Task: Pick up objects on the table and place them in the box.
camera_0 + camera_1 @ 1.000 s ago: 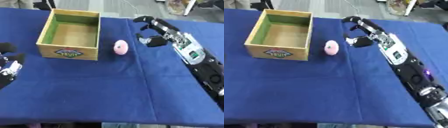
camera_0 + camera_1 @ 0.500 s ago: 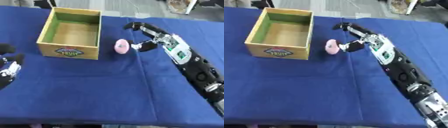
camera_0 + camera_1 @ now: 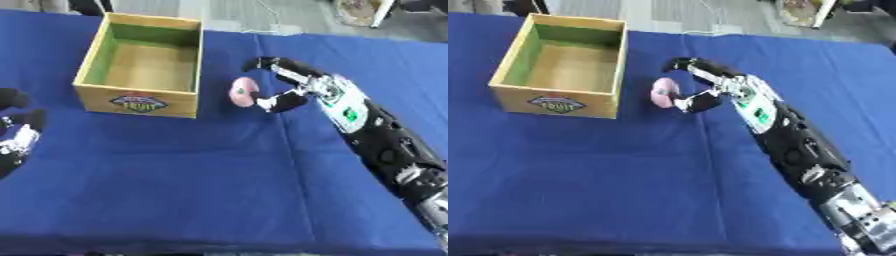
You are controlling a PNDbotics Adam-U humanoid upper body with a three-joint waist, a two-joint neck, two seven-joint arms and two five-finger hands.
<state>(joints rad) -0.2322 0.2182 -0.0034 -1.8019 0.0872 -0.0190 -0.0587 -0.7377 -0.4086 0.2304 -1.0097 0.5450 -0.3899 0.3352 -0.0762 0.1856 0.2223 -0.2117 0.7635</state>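
One pink object is all that shows on the table outside the box, and it is the risk. It looks small and rounded, so if the fingers close unevenly or the thumb nudges it first, I judge it could roll off toward the box's wall or slip out on the lift, and a low carry might knock it against the rim.

At the table's near left edge the left hand rests idle, fingers relaxed, holding nothing. Toward the middle, the right hand reaches in from the right side with fingers spread and curving round the pink object: one above it, the thumb low beside it. I cannot tell whether any of them touches it; they are not clamped on it. The object lies just left of that hand, near the box's right wall. Farther back, the box stands open toward the far left corner, with nothing visible inside.
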